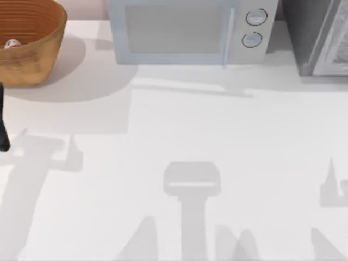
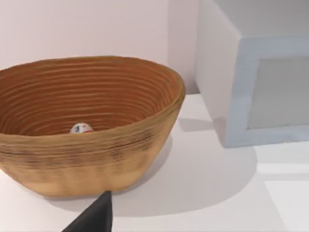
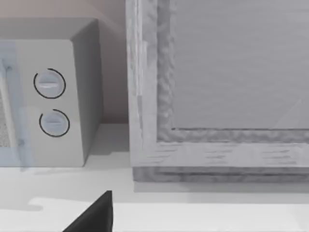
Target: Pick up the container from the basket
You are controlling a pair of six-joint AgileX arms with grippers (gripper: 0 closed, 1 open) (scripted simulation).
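Note:
The basket (image 1: 33,51) is a round woven bowl, tan outside and ribbed orange-brown inside, at the table's far left corner. The container (image 1: 12,43) is a tiny white can with red marks lying on the basket's floor. From the left wrist view, the basket (image 2: 87,159) is close ahead and the container (image 2: 81,128) peeks over its near rim. A dark tip of my left gripper (image 2: 96,217) hangs just short of the basket's near wall, above the table. A sliver of my left arm (image 1: 2,122) shows at the left edge. A dark tip of my right gripper (image 3: 96,215) faces the far right corner.
A pale grey microwave (image 1: 185,30) with two round knobs stands at the back middle, just right of the basket. A grey cabinet-like box (image 1: 321,38) fills the back right corner. The white table (image 1: 179,125) stretches wide in front of them.

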